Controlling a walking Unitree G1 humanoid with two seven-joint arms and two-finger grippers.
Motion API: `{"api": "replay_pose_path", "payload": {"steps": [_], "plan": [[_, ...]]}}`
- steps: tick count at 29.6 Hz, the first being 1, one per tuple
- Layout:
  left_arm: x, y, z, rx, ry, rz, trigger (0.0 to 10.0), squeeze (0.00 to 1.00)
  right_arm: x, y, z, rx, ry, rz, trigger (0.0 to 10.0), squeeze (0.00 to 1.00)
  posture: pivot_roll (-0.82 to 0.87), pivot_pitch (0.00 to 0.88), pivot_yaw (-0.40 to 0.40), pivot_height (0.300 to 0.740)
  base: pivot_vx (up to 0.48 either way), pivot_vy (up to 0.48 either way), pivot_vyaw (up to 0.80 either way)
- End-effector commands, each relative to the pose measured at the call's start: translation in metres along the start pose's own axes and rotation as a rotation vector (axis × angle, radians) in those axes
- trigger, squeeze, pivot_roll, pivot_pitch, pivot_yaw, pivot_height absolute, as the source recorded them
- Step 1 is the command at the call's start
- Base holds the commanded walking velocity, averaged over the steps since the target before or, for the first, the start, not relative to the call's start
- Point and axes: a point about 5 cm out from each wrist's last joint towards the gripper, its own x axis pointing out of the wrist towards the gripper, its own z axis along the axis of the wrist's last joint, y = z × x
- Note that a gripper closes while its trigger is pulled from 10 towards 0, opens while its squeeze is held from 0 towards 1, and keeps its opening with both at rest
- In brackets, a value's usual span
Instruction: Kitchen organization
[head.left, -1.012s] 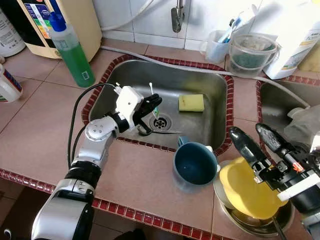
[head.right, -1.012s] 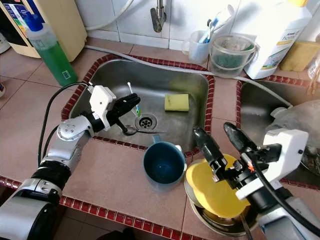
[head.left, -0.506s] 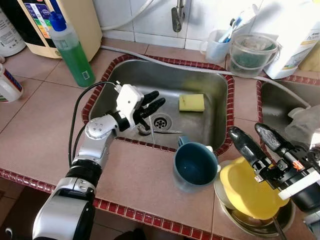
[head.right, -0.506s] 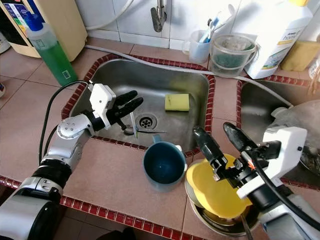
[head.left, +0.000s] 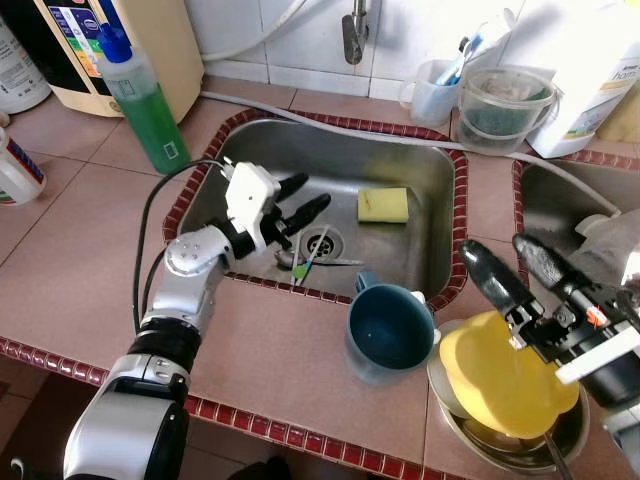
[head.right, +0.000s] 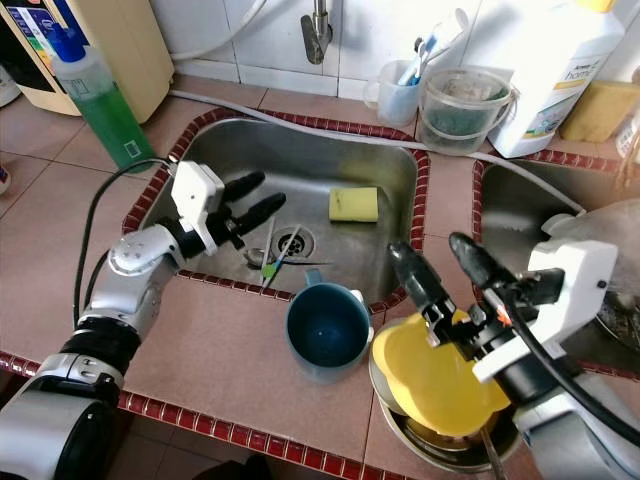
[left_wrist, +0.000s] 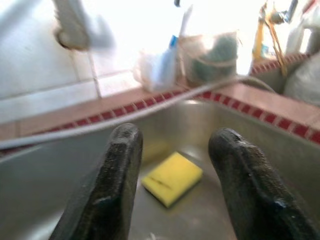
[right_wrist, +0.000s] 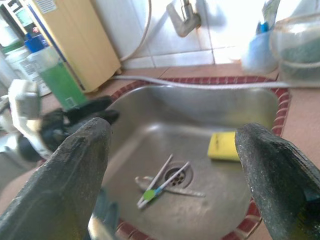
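My left gripper (head.left: 308, 192) hangs open over the steel sink (head.left: 420, 170), nothing between its fingers. Below it a white toothbrush with a green end (head.left: 306, 265) lies on the sink floor beside the drain, next to a spoon (head.left: 288, 258). A yellow sponge (head.left: 383, 205) rests farther back in the sink, and the left wrist view looks straight at that sponge (left_wrist: 171, 177). My right gripper (head.left: 503, 255) stands open above a yellow dish (head.left: 500, 385) that sits in a steel bowl (head.left: 470, 435) on the counter. A blue mug (head.left: 390, 330) stands at the sink's front edge.
A green soap bottle (head.left: 140, 95) stands left of the sink. Behind the sink are the faucet (head.left: 352, 30), a cup of toothbrushes (head.left: 437, 90), a clear lidded tub (head.left: 505, 105) and a large white bottle (head.right: 560, 70). A second sink (head.left: 560, 210) lies to the right.
The left gripper held the toothbrush a second ago; it has opened and drawn back slightly, and the toothbrush has dropped to the sink floor by the drain. The right arm barely moved.
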Motion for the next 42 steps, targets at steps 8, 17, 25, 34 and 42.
{"api": "replay_pose_path", "payload": {"steps": [8, 17, 25, 34, 42], "plan": [[-0.009, 0.003, 0.02, 0.007, -0.061, 0.071, 10.0, 0.0, 0.018, -0.009, 0.001, -0.071, -0.114, -0.085, 10.0, 0.0, -0.26, 0.161, 0.074, 0.74, 0.0, 0.0, 0.0], [-0.019, -0.004, 0.024, -0.05, -0.092, 0.179, 10.0, 0.0, 0.044, -0.011, -0.003, -0.178, -0.226, -0.154, 10.0, 0.0, -0.22, 0.134, 0.075, 0.74, 0.0, 0.0, 0.0], [-0.028, -0.016, 0.022, -0.122, -0.089, 0.309, 10.0, 0.0, 0.076, -0.023, -0.012, -0.264, -0.326, -0.233, 10.0, 0.0, -0.17, 0.096, 0.057, 0.74, 0.0, 0.0, 0.0], [-0.034, -0.015, 0.024, -0.126, -0.101, 0.4, 10.0, 0.0, 0.094, -0.028, -0.013, -0.28, -0.377, -0.255, 10.0, 0.0, -0.14, 0.045, 0.044, 0.74, 0.0, 0.0, 0.0], [-0.035, -0.012, 0.031, -0.124, -0.119, 0.428, 10.0, 0.0, 0.108, -0.02, -0.009, -0.29, -0.451, -0.229, 10.0, 0.0, -0.13, 0.034, 0.038, 0.74, 0.0, 0.0, 0.0]]}}
